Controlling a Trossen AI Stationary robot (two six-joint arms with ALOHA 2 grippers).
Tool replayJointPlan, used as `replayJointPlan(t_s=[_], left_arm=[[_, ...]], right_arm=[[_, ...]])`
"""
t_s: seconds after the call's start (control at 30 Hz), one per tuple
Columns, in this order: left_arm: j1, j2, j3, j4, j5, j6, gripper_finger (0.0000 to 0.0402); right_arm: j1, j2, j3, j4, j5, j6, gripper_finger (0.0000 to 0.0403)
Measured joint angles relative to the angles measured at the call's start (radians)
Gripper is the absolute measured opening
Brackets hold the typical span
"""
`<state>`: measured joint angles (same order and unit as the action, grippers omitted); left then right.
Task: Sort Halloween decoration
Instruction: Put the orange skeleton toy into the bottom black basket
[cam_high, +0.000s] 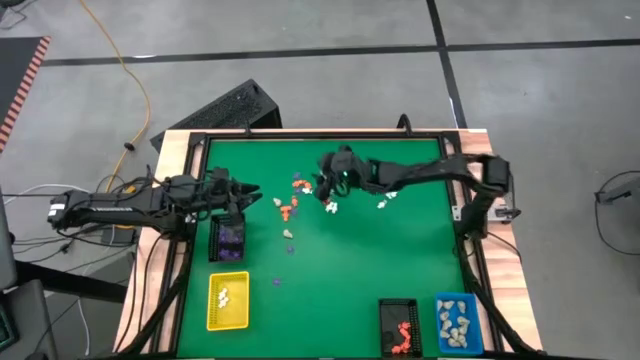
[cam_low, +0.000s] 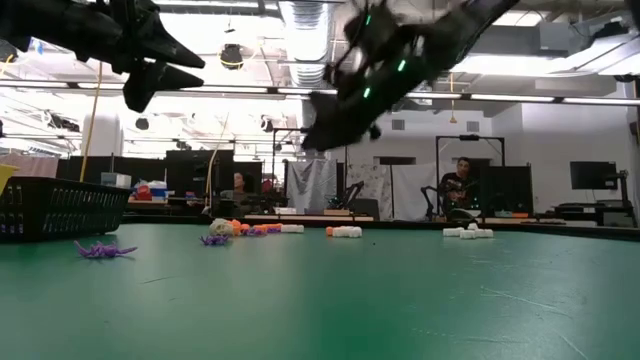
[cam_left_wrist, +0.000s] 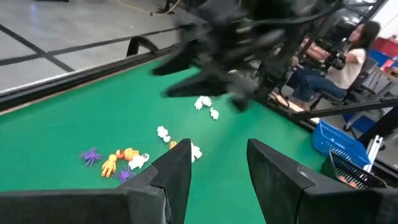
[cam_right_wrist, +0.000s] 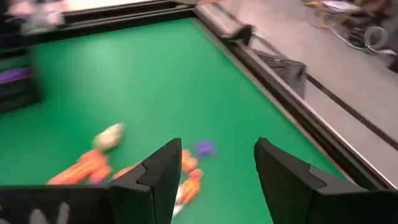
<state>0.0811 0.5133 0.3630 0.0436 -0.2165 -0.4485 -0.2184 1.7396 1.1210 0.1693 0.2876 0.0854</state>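
Observation:
The Halloween decoration is a scatter of tiny figurines on the green mat: orange-red and purple ones (cam_high: 290, 208) near the middle, and white ones (cam_high: 331, 206) just right of them. My right gripper (cam_high: 322, 190) reaches in from the right and hangs open above this scatter. In the right wrist view, orange, purple and cream figurines (cam_right_wrist: 186, 171) lie on the mat beyond its fingers (cam_right_wrist: 217, 155). My left gripper (cam_high: 255, 197) hovers open at the mat's left side, above the far end of a black tray (cam_high: 228, 240). Nothing is between its fingers (cam_left_wrist: 217, 162).
The black tray on the left holds purple pieces. Along the near edge stand a yellow tray (cam_high: 228, 301) with white pieces, a black tray (cam_high: 400, 325) with orange-red ones and a blue tray (cam_high: 458, 322) with cream ones. A dark frame (cam_high: 320, 134) rims the mat. People sit in the room beyond.

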Motion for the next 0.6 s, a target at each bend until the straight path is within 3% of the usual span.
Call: replayJointPlan(t_s=[0.17,0.6], left_arm=[[0.0,-0.011,0.0,-0.009,-0.025,0.0,0.0145],[0.0,-0.01,0.0,-0.04,-0.034,-0.01,0.0145]], right_arm=[[-0.059,0.156,0.017,0.106,-0.015,0.067,0.0219],[-0.023,0.386,0.136,0.113,-0.051,0.068,0.0219]])
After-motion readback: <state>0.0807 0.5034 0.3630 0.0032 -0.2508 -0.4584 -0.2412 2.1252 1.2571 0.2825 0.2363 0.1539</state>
